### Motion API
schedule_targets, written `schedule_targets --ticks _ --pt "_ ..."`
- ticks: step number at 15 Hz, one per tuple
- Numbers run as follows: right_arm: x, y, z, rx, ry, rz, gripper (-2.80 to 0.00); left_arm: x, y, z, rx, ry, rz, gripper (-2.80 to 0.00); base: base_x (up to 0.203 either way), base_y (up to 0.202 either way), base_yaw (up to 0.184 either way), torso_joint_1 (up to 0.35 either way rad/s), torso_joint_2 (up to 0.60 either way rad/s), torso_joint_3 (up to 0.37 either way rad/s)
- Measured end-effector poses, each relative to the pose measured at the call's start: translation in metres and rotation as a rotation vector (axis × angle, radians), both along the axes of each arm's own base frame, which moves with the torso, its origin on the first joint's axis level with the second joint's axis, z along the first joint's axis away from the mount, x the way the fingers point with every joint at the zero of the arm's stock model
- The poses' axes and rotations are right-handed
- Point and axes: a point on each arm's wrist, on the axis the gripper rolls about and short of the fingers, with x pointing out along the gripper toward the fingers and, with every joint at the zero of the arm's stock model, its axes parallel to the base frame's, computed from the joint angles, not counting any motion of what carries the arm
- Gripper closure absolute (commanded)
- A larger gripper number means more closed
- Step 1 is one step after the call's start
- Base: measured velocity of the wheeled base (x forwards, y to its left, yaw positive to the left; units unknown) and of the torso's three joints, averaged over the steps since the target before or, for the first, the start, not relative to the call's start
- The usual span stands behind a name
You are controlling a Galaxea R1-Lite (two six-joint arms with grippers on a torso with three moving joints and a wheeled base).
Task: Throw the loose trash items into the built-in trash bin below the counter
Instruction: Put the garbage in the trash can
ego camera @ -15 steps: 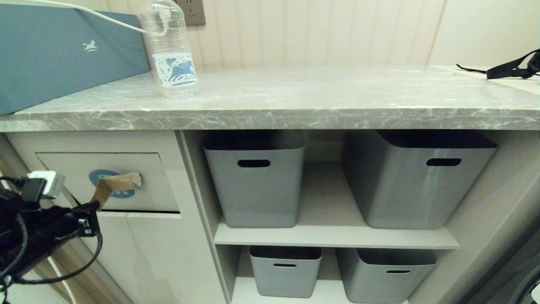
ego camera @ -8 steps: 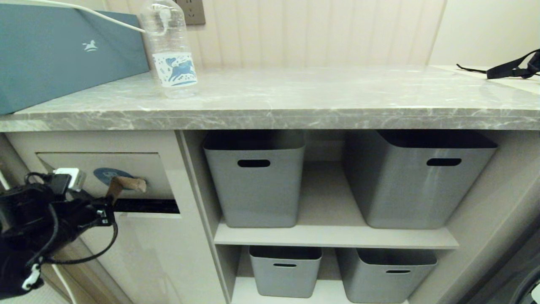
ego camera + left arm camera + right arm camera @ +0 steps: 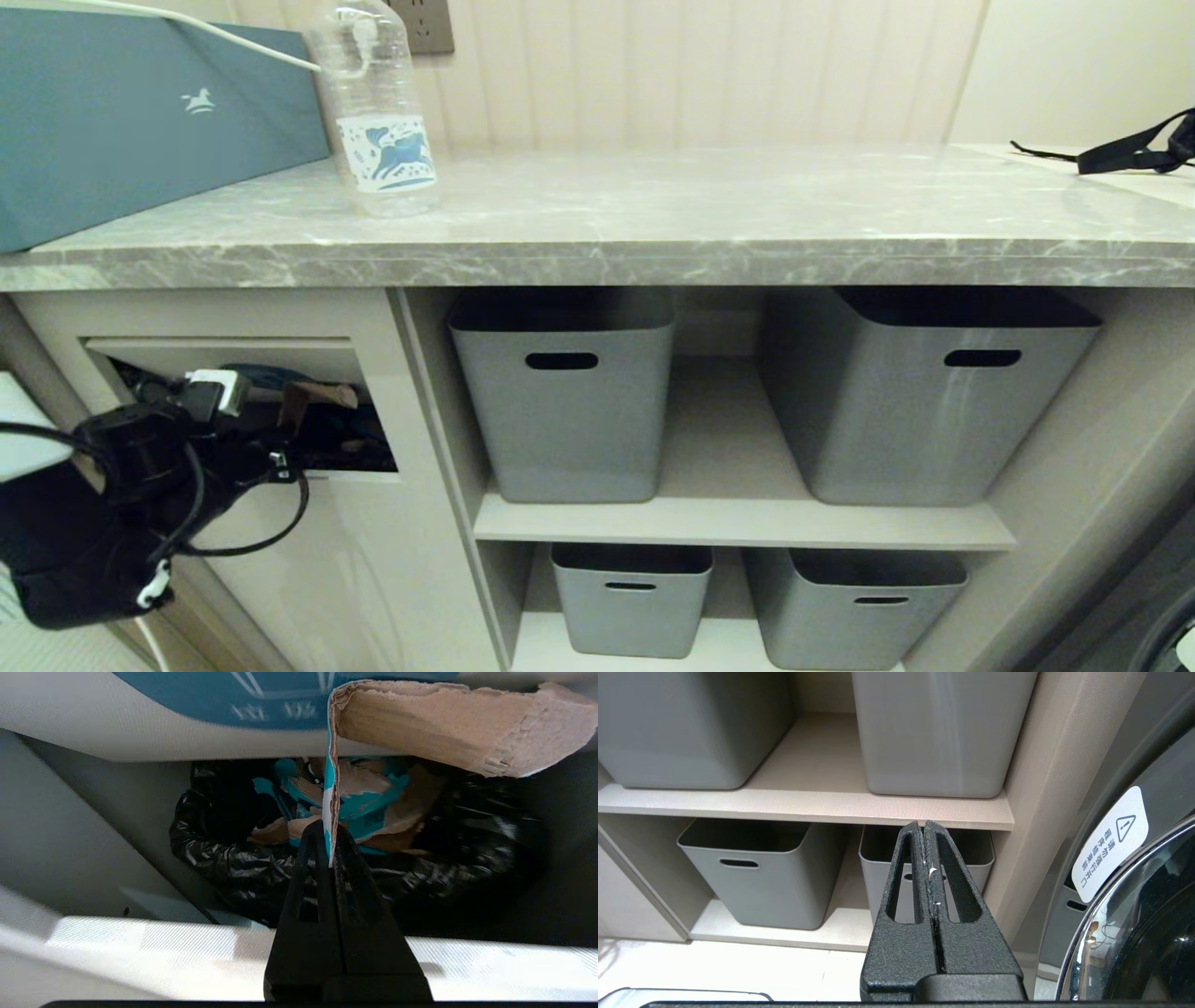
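Note:
A tan folded scrap (image 3: 444,723) is pinched at its edge by my left gripper (image 3: 328,845), which is shut on it. In the head view the left gripper (image 3: 282,446) reaches into the built-in trash bin (image 3: 308,560), its scrap (image 3: 317,397) pressing the blue-stickered flap (image 3: 187,700) inward. Below it lies a black bin liner (image 3: 224,868) with torn cardboard pieces (image 3: 369,802). The clear water bottle (image 3: 373,103) stands upright at the back left of the counter (image 3: 653,252). My right gripper (image 3: 924,828) hangs shut and empty by the lower shelf.
Several grey tubs, such as the upper left one (image 3: 565,401), fill the shelves right of the bin. A large blue box (image 3: 140,112) sits at the counter's left end beside the bottle. A black strap (image 3: 1134,149) lies far right. A washer door (image 3: 1148,914) is near the right gripper.
My left arm has pushed forward and to the right with the scrap. The flap has tilted inward, the dark opening has widened, and the scrap now sits inside it.

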Motion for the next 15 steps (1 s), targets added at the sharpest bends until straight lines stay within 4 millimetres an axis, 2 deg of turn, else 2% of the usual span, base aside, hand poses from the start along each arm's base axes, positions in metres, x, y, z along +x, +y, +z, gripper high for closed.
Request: schedule_targets --ticks 8,9,10,15 --pt "0.000 0.000 0.000 0.000 0.000 0.000 0.00 0.047 -0.010 -0.021 0.036 -0.049 0.024 0.00 0.000 0.000 0.000 0.000 0.00 0.000" --pt "0.000 0.000 0.000 0.000 0.000 0.000 0.00 0.051 -0.010 -0.024 0.037 -0.050 0.030 -1.01 0.000 0.000 0.000 0.000 0.00 0.000" --pt "0.000 0.000 0.000 0.000 0.000 0.000 0.00 0.054 -0.010 -0.028 0.038 -0.046 0.035 -2.80 0.000 0.000 0.000 0.000 0.00 0.000" --pt "0.000 0.000 0.000 0.000 0.000 0.000 0.00 0.054 -0.011 -0.035 0.041 -0.024 0.034 -2.80 0.000 0.000 0.000 0.000 0.00 0.000"
